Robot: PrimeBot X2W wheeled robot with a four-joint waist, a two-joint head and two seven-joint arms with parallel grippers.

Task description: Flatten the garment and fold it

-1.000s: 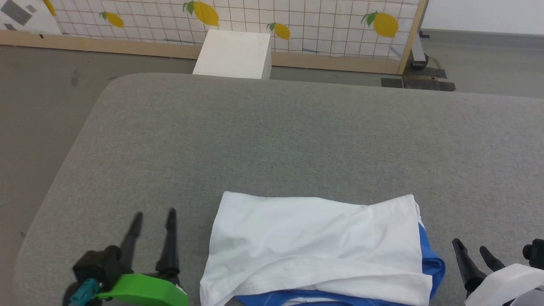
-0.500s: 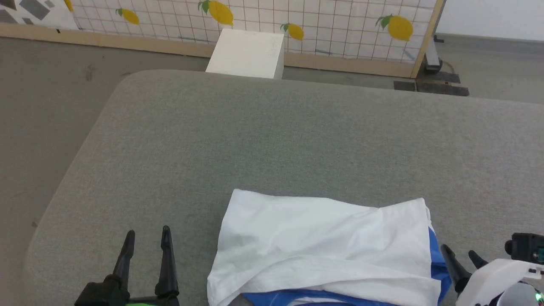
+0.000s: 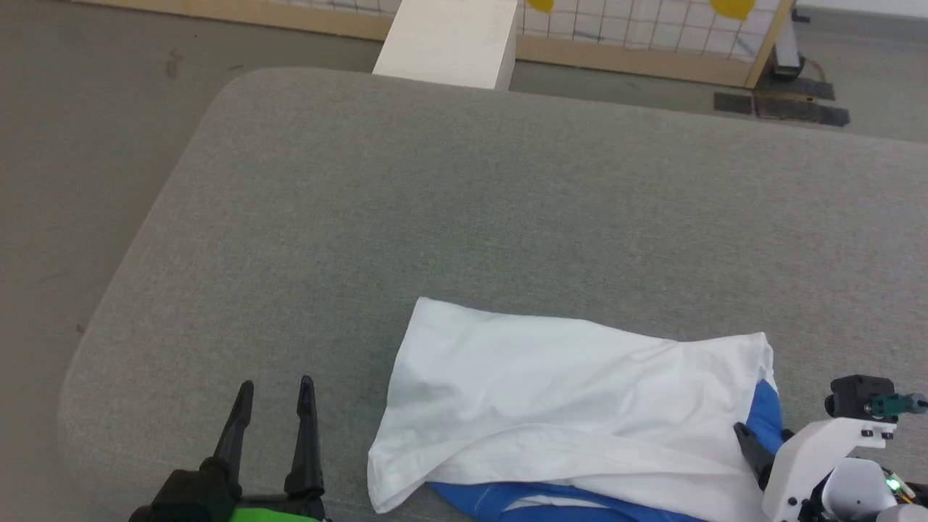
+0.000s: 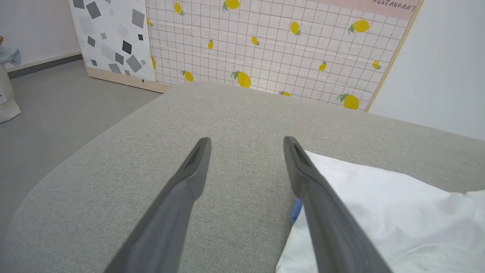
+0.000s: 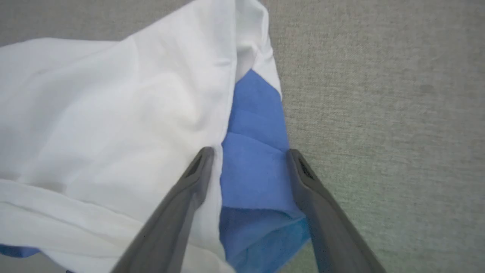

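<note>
**Garment bunched, white over blue**

The garment lies crumpled on the grey desk, near its front edge. The wrinkled white body is folded loosely on top. Blue fabric shows beneath at the right end and along the near edge.

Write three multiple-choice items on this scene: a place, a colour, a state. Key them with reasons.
1. Where on the grey cushion does the garment lie? A far left corner; B near edge; C far edge.
2. What colour is the cloth between the right gripper's fingers? A blue; B red; C green.
3. The left gripper is: A shut on the garment; B shut, empty; C open, empty.
1 B: it lies nearest the robot. 2 A: blue cloth shows there. 3 C: fingers apart, nothing between.
</note>
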